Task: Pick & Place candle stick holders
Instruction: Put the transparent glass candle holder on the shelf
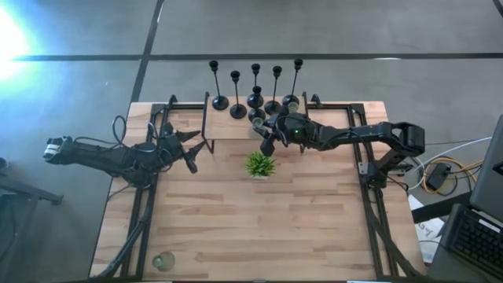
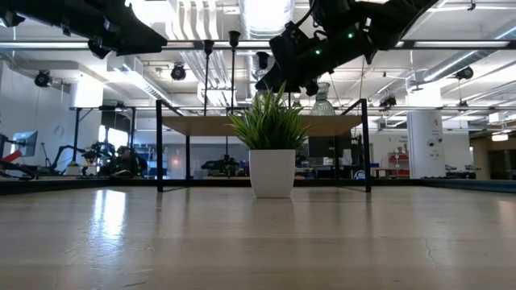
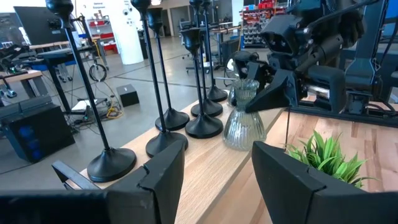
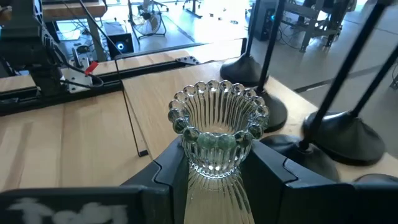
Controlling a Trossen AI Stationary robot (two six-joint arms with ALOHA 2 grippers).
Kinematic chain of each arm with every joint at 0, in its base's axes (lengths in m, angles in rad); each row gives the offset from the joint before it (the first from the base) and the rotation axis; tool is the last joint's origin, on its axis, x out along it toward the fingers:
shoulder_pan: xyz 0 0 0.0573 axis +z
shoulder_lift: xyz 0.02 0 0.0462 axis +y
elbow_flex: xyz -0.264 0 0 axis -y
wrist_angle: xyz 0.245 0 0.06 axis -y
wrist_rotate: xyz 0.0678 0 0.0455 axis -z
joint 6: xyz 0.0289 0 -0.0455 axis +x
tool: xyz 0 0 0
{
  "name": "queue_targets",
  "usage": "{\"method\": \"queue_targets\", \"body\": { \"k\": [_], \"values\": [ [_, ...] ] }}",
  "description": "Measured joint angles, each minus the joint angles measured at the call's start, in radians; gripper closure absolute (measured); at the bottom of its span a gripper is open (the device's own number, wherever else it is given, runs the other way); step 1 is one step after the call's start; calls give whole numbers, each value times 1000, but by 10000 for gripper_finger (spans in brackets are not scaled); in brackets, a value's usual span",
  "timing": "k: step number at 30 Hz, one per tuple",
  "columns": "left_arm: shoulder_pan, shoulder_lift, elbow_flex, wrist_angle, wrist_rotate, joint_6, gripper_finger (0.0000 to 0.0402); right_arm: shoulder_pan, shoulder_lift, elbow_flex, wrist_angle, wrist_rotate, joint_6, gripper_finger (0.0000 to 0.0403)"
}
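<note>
On the raised shelf (image 1: 228, 130) at the tabletop's (image 1: 251, 228) far edge, six black candlesticks (image 1: 255, 86) already stand in a staggered cluster, while one glass holder (image 1: 163, 261) waits at the near corner, so the job looks well along. The right claw (image 4: 214, 171) is clamped around a ribbed glass holder (image 4: 219, 134) just beside the black bases, above a small potted plant (image 1: 260, 164); the left claw (image 3: 217, 168) hangs wide and empty nearby.

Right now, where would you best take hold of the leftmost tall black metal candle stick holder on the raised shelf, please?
I'd grip the leftmost black candle stick holder by its slim stem, low down, coming level from the table side, where the open left gripper faces it: it stands upright on a wide round base.
</note>
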Motion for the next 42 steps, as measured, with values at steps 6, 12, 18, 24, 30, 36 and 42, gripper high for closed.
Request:
{"method": "queue_targets", "body": {
  "k": [6,12,18,24,30,36,42],
  "values": [
    [0,0,0,-1,0,0,209,0,72,48,11,-4,-3,288],
    [0,0,0,-1,0,0,209,-2,67,76,-31,2,-13,289],
    [0,0,0,-1,0,0,209,-3,53,90,-95,18,2,289],
    [0,0,0,0,0,0,209,-3,53,89,-96,24,12,289],
    [0,0,0,0,0,0,209,-5,53,88,-102,34,35,290],
    [0,0,0,0,0,0,209,-5,53,86,-112,54,52,290],
    [0,0,0,0,0,0,209,-6,52,86,-121,55,61,290]
  ]
}}
